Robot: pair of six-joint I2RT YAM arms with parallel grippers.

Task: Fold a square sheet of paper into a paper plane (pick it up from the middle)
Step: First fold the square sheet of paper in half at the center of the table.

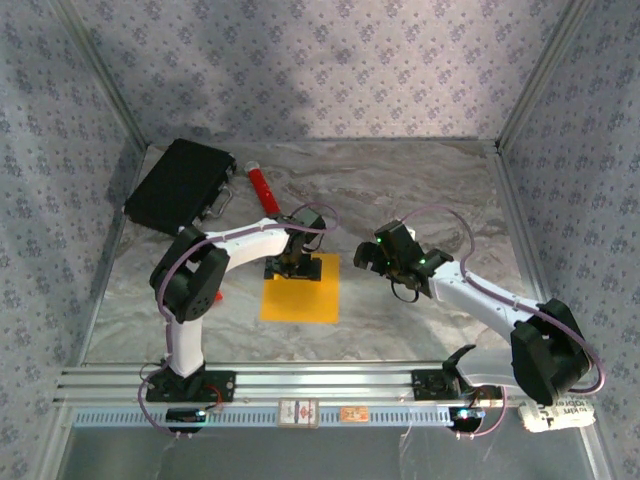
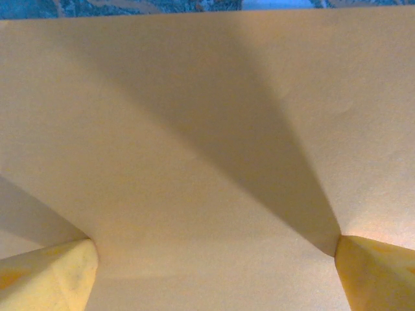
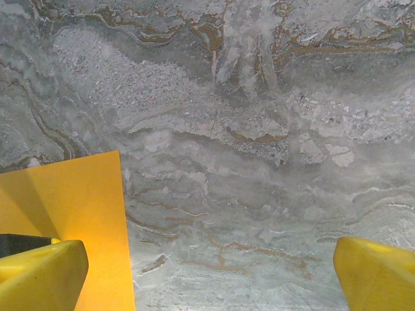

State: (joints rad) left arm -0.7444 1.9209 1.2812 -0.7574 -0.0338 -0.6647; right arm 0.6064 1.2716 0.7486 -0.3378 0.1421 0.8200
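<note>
Here, the paper (image 1: 300,298) lies outside the closed case (image 1: 180,186).

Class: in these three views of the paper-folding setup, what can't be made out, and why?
Top view: the left end effector covers the square sheet of paper's far edge; contact unclear.
Left wrist view: the sheet's side and near edges are cut off by the frame.
Right wrist view: the frame's left edge cuts off most of the sheet.
Top view: the red item by the left arm is too small to identify.
</note>
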